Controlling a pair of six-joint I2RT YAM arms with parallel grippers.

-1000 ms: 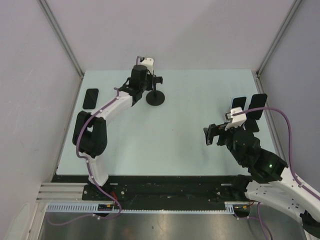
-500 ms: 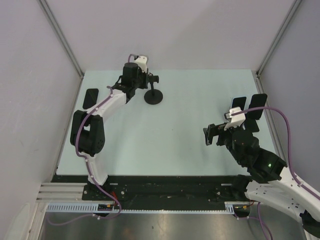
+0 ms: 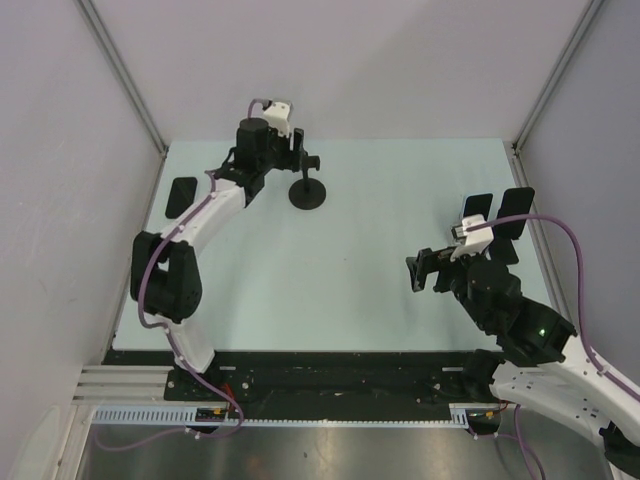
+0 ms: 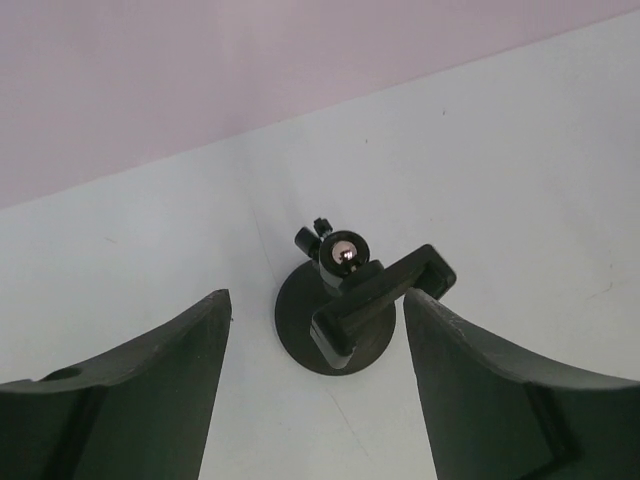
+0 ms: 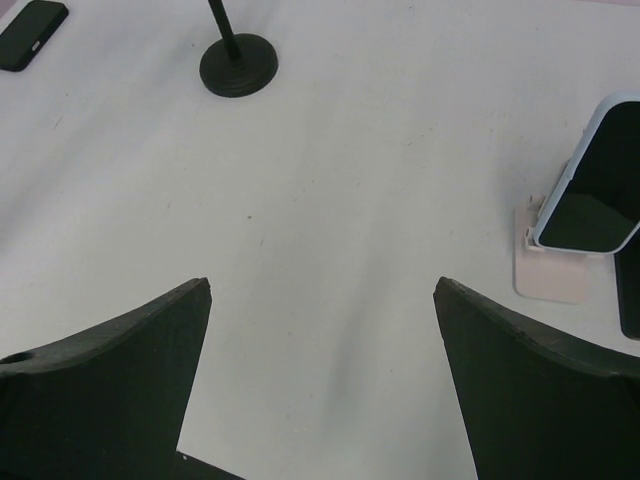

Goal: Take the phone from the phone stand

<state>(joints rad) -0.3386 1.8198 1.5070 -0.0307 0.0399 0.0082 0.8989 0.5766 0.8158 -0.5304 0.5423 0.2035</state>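
Left tool point(image 4: 316, 298) rearward, above phone stand point(image 4: 345, 310)

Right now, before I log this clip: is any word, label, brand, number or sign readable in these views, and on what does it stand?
None can be read.
The flat phone and the leaning phone on the pale stand show only dark, blank surfaces.
The black stand carries no legible marking.
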